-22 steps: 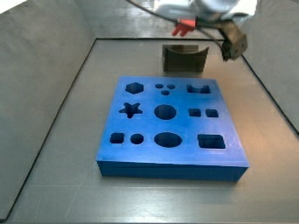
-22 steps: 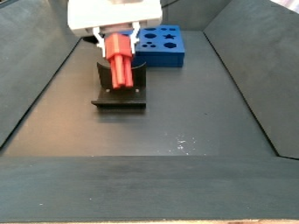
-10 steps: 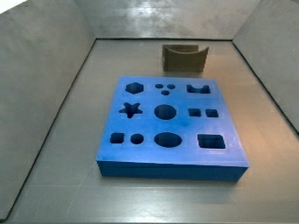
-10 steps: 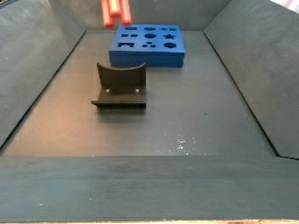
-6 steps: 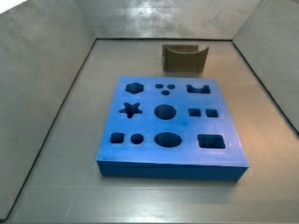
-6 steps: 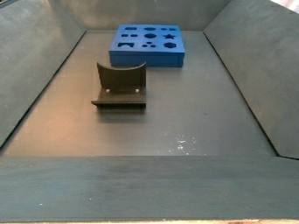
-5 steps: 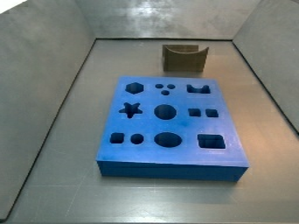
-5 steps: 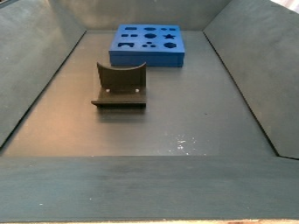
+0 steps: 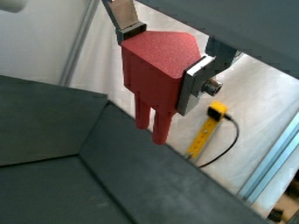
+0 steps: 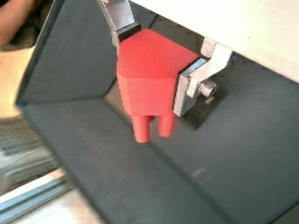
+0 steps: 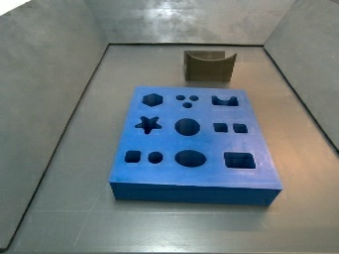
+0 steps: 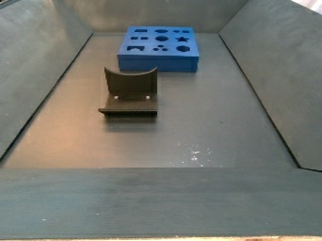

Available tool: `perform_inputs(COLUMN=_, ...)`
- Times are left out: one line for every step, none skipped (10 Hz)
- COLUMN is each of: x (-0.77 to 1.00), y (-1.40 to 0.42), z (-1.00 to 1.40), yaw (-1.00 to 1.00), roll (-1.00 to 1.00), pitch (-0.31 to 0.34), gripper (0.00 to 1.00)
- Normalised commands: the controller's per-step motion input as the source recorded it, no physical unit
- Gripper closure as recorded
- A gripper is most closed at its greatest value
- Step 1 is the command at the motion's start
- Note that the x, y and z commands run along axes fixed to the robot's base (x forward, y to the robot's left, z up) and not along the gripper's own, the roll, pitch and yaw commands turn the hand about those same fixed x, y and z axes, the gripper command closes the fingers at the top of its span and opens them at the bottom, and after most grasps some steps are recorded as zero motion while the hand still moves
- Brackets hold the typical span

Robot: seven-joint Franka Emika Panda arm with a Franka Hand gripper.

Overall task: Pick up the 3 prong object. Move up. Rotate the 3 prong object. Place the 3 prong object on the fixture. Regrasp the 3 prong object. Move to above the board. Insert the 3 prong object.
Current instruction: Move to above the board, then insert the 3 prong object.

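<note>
Out of both side views, the end effector (image 10: 160, 54) clamps its silver fingers (image 10: 194, 80) on the red-orange plastic three-prong block (image 10: 149, 77), prongs down. Best to centre over the large blue holed board (image 11: 195, 142) before descending, leaving the dark notched fixture (image 12: 128, 91) behind.

— Where is the gripper (image 9: 160, 54)?
— Only both wrist views show it. The object (image 10: 149, 74) sits between its fingers (image 10: 193, 83), prongs pointing away from it.
— And the floor?
— The board (image 11: 196, 139) lies flat. The fixture (image 11: 209, 65) stands near, apart from it, with nothing in its notch.
</note>
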Motion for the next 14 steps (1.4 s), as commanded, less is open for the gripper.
perform_inputs(x=-0.43, y=-1.0, z=-0.01, yaw=-0.05, roll=-1.0, pitch=-0.087, gripper=1.0)
perform_inputs(x=-0.43, y=-1.0, z=0.0, yaw=-0.05, roll=-1.0, pitch=-0.091, gripper=1.0)
perform_inputs(x=-0.45, y=-1.0, z=0.0, yaw=-0.06, roll=-1.0, pitch=-0.094, gripper=1.0)
perform_inputs(x=-0.46, y=-1.0, z=-0.01, yaw=-0.07, roll=-1.0, pitch=-0.096, gripper=1.0)
perform_inputs(x=-0.48, y=-1.0, z=0.0, yaw=-0.08, roll=-1.0, pitch=-0.099, gripper=1.0)
perform_inputs(x=-0.49, y=-1.0, z=0.0, yaw=-0.09, roll=-1.0, pitch=-0.104, gripper=1.0)
perform_inputs(x=-0.51, y=-0.94, z=0.0, yaw=-0.09, roll=-1.0, pitch=-0.113, gripper=1.0)
perform_inputs(x=-0.42, y=-0.74, z=0.0, yaw=-0.1, roll=-1.0, pitch=-0.117, gripper=1.0)
perform_inputs(x=-0.25, y=-0.35, z=-0.01, yaw=-0.08, roll=-0.85, pitch=-0.111, gripper=1.0)
perform_inputs(x=-0.16, y=-0.18, z=0.0, yaw=-0.06, roll=-0.65, pitch=-0.083, gripper=1.0)
perform_inputs(x=-0.09, y=-0.06, z=0.0, yaw=-0.02, roll=-0.38, pitch=-0.054, gripper=1.0)
perform_inputs(x=-0.06, y=-0.04, z=0.0, yaw=-0.02, roll=-0.25, pitch=-0.039, gripper=1.0)
perform_inputs(x=0.0, y=0.0, z=-0.07, yaw=0.0, roll=0.0, pitch=0.0, gripper=1.0)
perform_inputs(x=-0.12, y=0.0, z=-0.17, yaw=-0.16, roll=0.0, pitch=0.0, gripper=1.0)
